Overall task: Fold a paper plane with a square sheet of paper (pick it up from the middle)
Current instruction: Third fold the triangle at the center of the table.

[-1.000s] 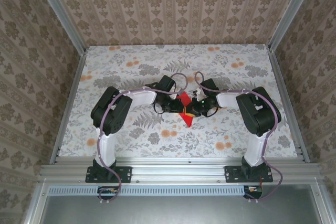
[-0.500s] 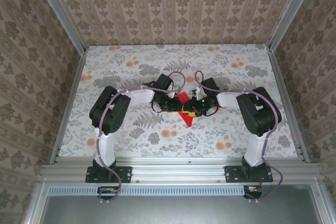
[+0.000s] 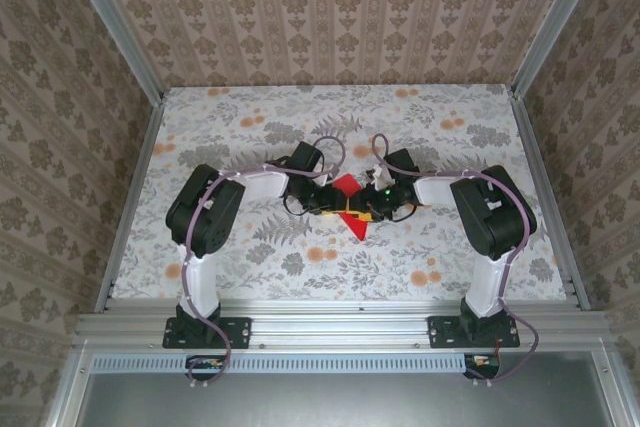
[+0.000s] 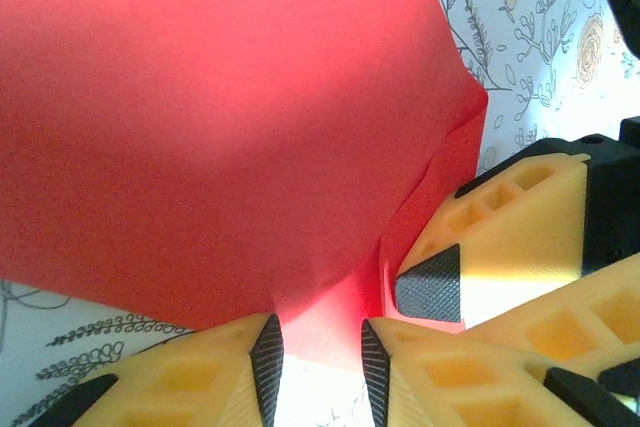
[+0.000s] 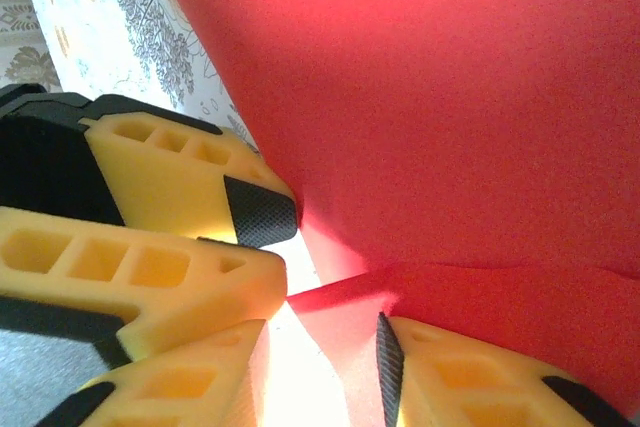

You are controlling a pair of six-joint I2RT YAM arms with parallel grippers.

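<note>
A booth lined with patterned wallpaper (image 3: 340, 17) is seen from above, its floor taken up by a table (image 3: 250, 137) covered in a grey leaf print dotted with small orange flowers (image 3: 322, 255). An aluminium rail (image 3: 340, 327) is set along the near edge, and the left arm (image 3: 205, 212) and right arm (image 3: 490, 212) are bolted to it. Both arms are bent inward so that their wrists meet at the middle of the table. There the red sheet of paper (image 3: 347, 187) is found, partly creased, with one corner pointing toward the near edge; much of it is hidden in the overhead view by the two wrists crowded over it. In the left wrist view the left gripper (image 4: 320, 357) is shown part-open, a clear gap left between its black pads, and a fold of the sheet (image 4: 200, 127) is seen running down into that gap. The yellow fingers (image 4: 430, 282) of the other arm are pressed in close at the right, touching the paper's edge. In the right wrist view the right gripper (image 5: 325, 347) is likewise shown with its jaws apart, an edge of the sheet (image 5: 450, 97) lying between them, and the left arm's fingers (image 5: 260, 209) just beside the paper.
</note>
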